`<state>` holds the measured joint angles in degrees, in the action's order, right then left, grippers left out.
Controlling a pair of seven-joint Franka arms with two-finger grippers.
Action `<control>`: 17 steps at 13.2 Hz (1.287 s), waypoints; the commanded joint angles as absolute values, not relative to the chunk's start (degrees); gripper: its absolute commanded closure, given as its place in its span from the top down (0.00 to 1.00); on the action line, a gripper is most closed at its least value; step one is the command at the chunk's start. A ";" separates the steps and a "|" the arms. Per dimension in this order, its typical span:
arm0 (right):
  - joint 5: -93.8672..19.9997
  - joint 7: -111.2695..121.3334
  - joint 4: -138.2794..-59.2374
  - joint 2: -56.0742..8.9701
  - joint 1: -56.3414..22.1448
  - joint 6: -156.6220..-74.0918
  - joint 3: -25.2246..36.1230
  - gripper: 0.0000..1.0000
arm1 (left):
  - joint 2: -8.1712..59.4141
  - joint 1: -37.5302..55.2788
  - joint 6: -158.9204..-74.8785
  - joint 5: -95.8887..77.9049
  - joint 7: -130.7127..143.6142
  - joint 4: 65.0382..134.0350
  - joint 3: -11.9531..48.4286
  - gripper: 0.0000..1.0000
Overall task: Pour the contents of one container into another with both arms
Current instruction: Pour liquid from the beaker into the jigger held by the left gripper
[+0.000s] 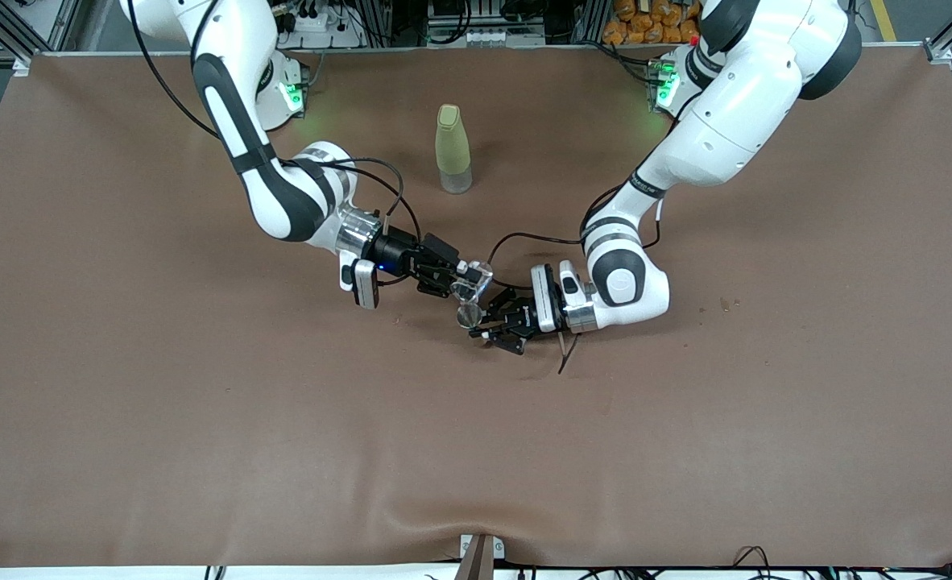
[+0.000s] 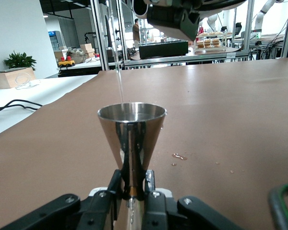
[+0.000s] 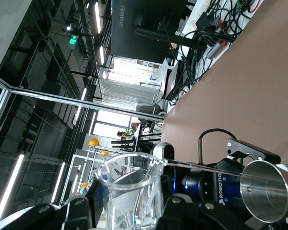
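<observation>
My left gripper (image 1: 486, 321) is shut on the narrow waist of the silvery hourglass-shaped metal measure (image 1: 468, 315), which it holds upright just over the brown table. In the left wrist view the measure (image 2: 131, 136) stands between the fingers of the left gripper (image 2: 133, 186). A thin stream of liquid (image 2: 119, 81) falls into its round rim. My right gripper (image 1: 453, 276) is shut on the small clear glass cup (image 1: 473, 279), tipped over the measure. In the right wrist view the cup (image 3: 129, 189) sits in the right gripper (image 3: 129, 208), with the measure (image 3: 266, 191) just past its lip.
A tall yellow-green bottle (image 1: 453, 149) stands upright on the table, farther from the front camera than both grippers. A few drops (image 2: 178, 156) lie on the brown cover beside the measure. A loose cable (image 1: 566, 354) hangs under the left wrist.
</observation>
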<state>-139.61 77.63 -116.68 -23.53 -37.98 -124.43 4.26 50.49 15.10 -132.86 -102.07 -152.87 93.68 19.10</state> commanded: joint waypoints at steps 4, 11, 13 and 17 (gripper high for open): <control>-141.33 74.98 -116.28 -23.55 -38.94 -124.89 4.66 0.20 | 50.01 14.77 -132.10 -104.77 -154.95 94.22 19.51 0.00; -142.56 73.74 -116.37 -23.64 -39.73 -125.42 4.66 0.20 | 50.10 15.12 -132.10 -106.08 -154.86 94.04 19.51 0.00; -142.56 71.82 -116.37 -23.56 -39.73 -125.51 4.66 0.20 | 50.19 15.29 -132.10 -106.43 -154.86 93.96 19.51 0.00; -142.56 71.02 -116.37 -23.55 -39.73 -126.83 4.66 0.20 | 50.27 15.21 -132.10 -106.44 -154.86 93.96 19.51 0.00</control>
<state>-141.08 72.30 -116.68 -23.74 -38.86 -126.11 4.14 50.49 15.25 -132.63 -104.43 -152.94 93.68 19.34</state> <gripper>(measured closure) 0.502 0.780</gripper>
